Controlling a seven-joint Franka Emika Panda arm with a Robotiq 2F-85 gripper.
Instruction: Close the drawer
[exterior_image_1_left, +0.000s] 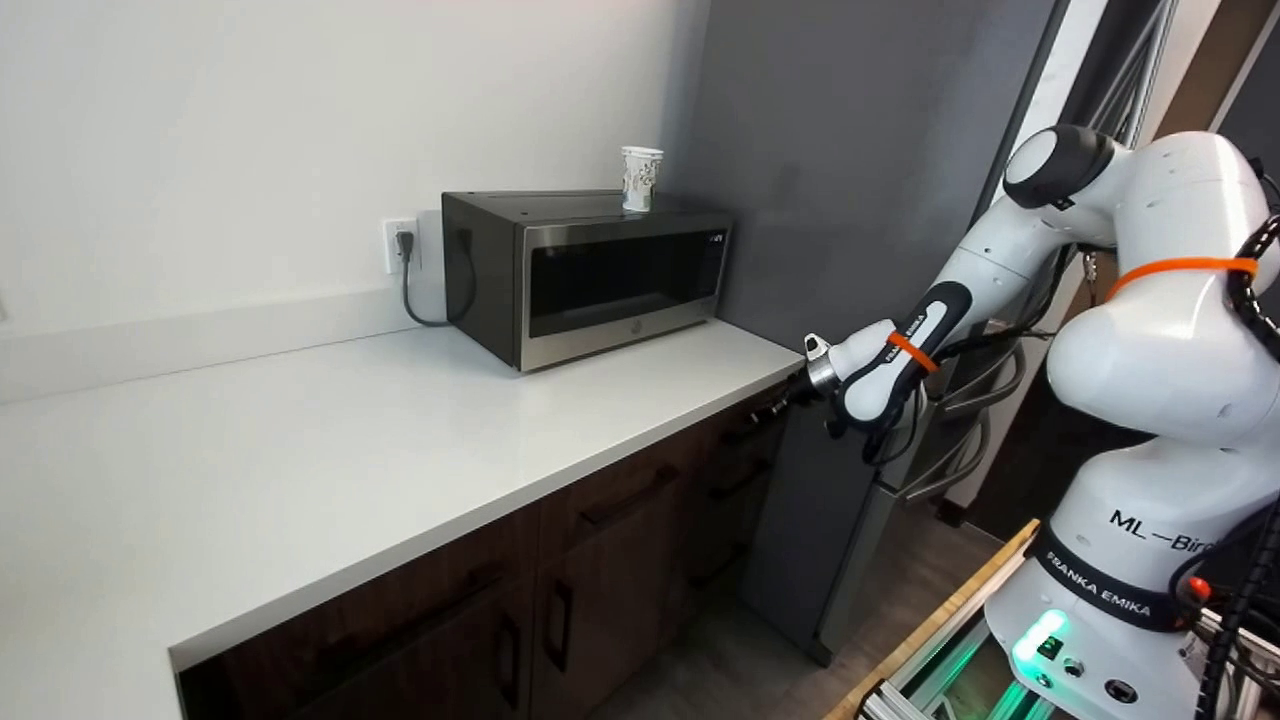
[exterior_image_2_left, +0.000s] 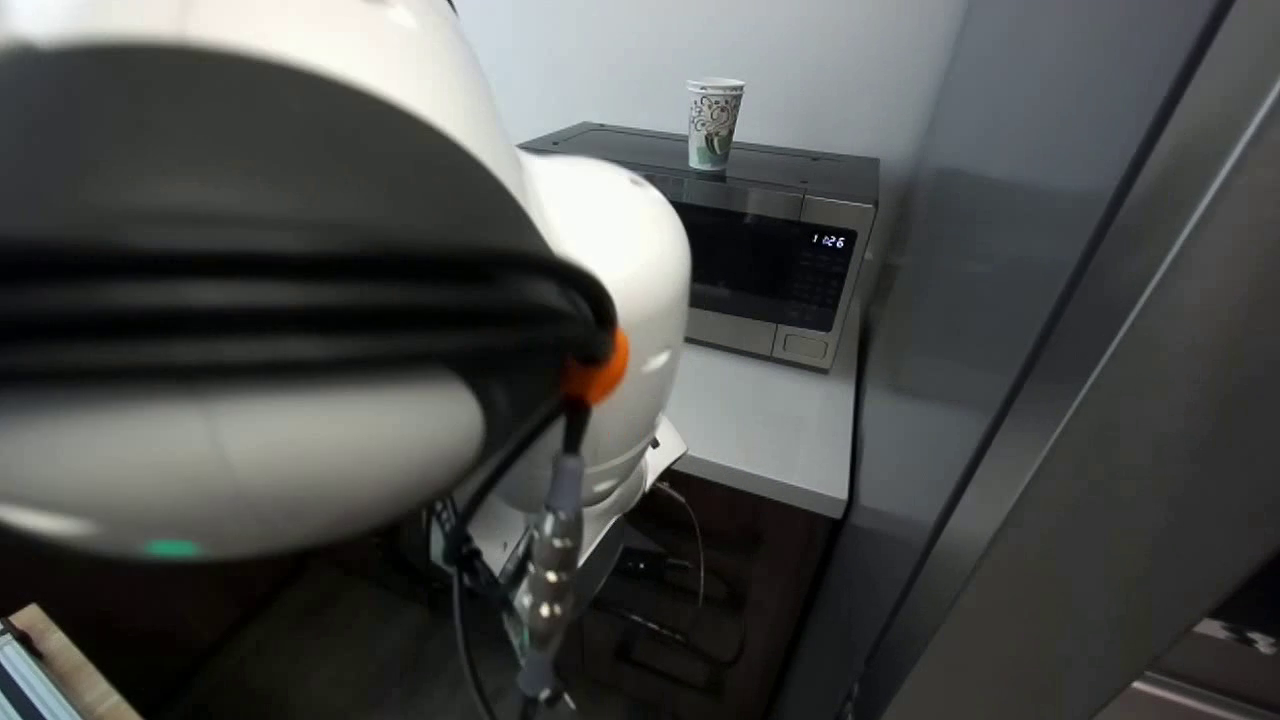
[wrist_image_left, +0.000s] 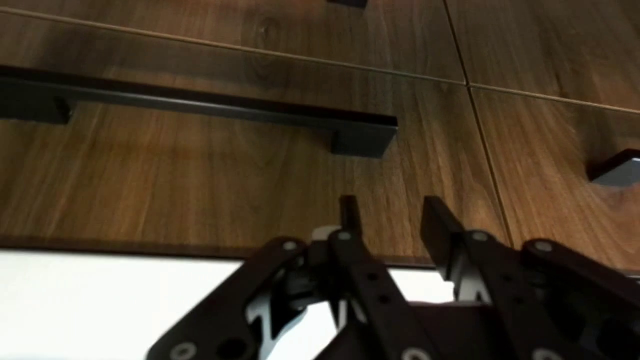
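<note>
My gripper (wrist_image_left: 391, 212) is spread, holding nothing; the drawer (wrist_image_left: 215, 185) lies straight ahead of it, long axis crosswise to my reach, front looking nearly flush; contact I can't tell. Behind the gripper, FRANKA EMIKA reads along my arm (exterior_image_1_left: 1130, 350), "ML-Bir…" on my base (exterior_image_1_left: 1110, 570); above, the microwave (exterior_image_1_left: 600, 280) clock (exterior_image_2_left: 829, 241) ends in 26.

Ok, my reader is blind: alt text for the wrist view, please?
An open gripper faces a brown wooden drawer front without touching its black handle. More wood panels show above and right; a white area fills the lower left.
</note>
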